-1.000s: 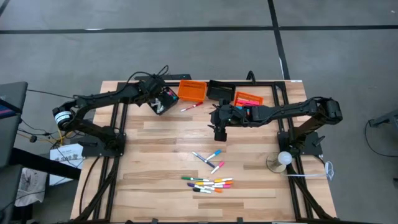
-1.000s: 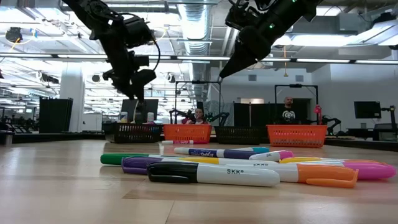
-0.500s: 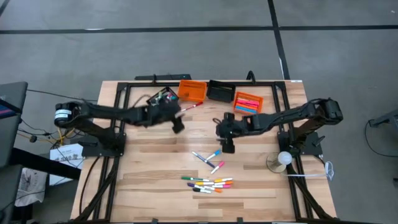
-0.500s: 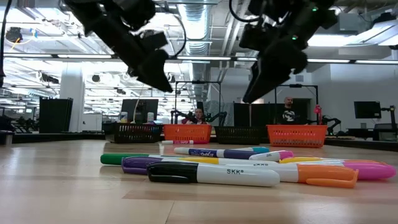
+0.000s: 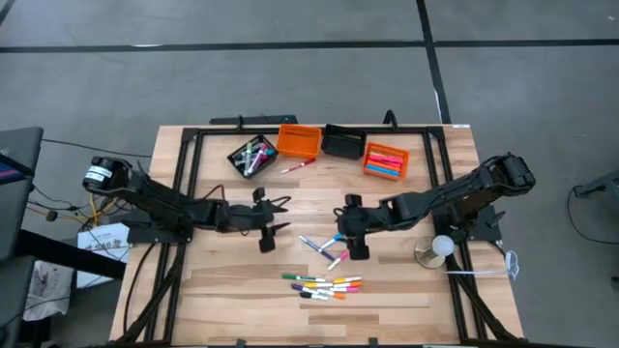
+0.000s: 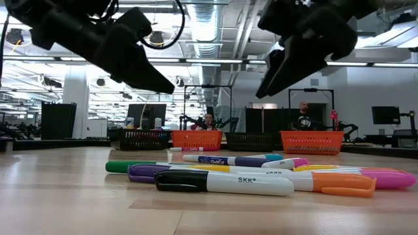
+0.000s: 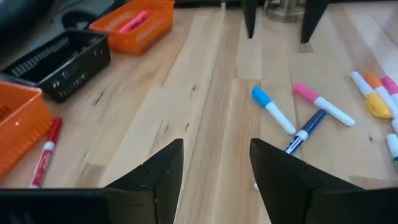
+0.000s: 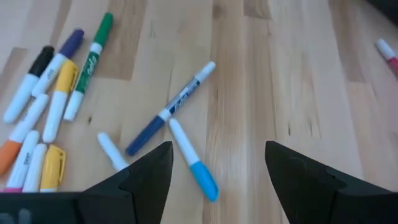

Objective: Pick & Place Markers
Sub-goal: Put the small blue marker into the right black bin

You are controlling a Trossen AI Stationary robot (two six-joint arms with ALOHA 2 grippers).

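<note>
Three markers (image 5: 325, 247) lie loose on the wood mid-table: a light-blue-capped one (image 7: 273, 111), a pink one (image 7: 323, 104) and a dark blue one (image 8: 171, 107). Several more markers (image 5: 324, 285) lie bunched nearer the front edge, and a red marker (image 5: 297, 165) lies by the bins. My left gripper (image 5: 276, 229) hovers open to the left of the three, pointing at them. My right gripper (image 5: 346, 240) hovers open just right of and above them. Neither holds anything.
Four small bins stand in a row at the far side: a black bin (image 5: 250, 155) holding markers, an orange bin (image 5: 299, 141), a black bin (image 5: 343, 142) and an orange bin (image 5: 386, 159) with pink markers. A lamp-like stand (image 5: 437, 249) sits at the right.
My left gripper has swung from the far-left black bin toward the table's middle and near edge, sinking and tipping closer to level. My right gripper has moved from beside the far bins toward the near edge and down, to the three loose markers. No marker has moved.
</note>
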